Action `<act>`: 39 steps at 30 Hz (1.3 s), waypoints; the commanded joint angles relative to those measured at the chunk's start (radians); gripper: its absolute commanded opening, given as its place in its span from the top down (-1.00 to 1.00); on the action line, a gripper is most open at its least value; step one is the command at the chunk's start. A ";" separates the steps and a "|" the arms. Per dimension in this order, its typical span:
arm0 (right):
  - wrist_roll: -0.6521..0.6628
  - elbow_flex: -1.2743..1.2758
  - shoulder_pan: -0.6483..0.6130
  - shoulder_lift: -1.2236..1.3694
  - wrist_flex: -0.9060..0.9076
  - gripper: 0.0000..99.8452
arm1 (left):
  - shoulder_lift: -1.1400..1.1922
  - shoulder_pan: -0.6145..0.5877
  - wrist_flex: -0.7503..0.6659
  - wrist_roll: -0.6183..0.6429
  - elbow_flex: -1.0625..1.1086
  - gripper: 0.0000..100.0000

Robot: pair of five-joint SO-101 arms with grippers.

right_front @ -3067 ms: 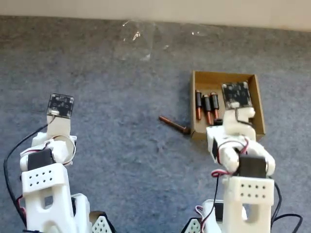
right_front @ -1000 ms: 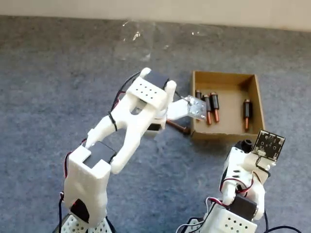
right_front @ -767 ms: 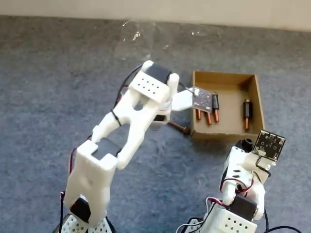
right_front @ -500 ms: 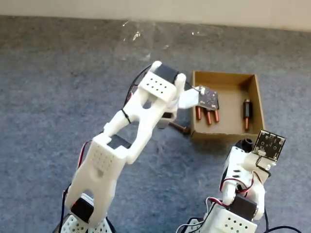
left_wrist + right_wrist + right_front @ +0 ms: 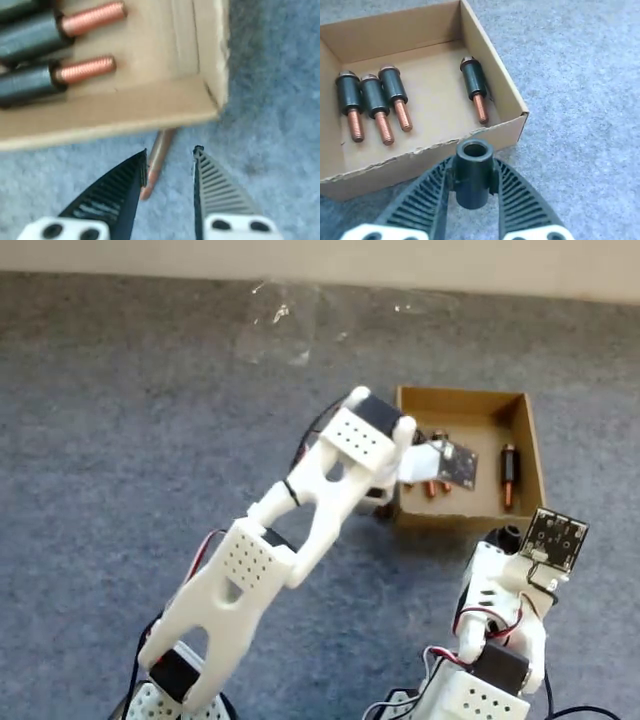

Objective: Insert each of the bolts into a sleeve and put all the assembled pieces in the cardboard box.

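On the grey table [image 5: 130, 440], the left gripper [image 5: 171, 151] sits at the front-left corner of the cardboard box [image 5: 125, 112]. Its fingers are narrowly parted either side of a bare copper bolt [image 5: 158, 159] lying just outside the wall. Four assembled pieces [image 5: 395, 97] lie inside the box. Farther right, the right gripper [image 5: 472, 170] holds an upright black sleeve [image 5: 471, 187] clamped between its fingers, near the box's front.
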 commanded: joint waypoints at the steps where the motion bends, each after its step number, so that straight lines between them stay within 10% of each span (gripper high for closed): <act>1: -0.002 -0.008 0.012 -0.010 -0.035 0.99 | 0.015 0.016 0.012 -0.011 -0.081 0.71; 39: -0.005 0.074 0.005 -0.010 -0.097 0.99 | 0.056 0.027 0.014 -0.009 -0.099 0.71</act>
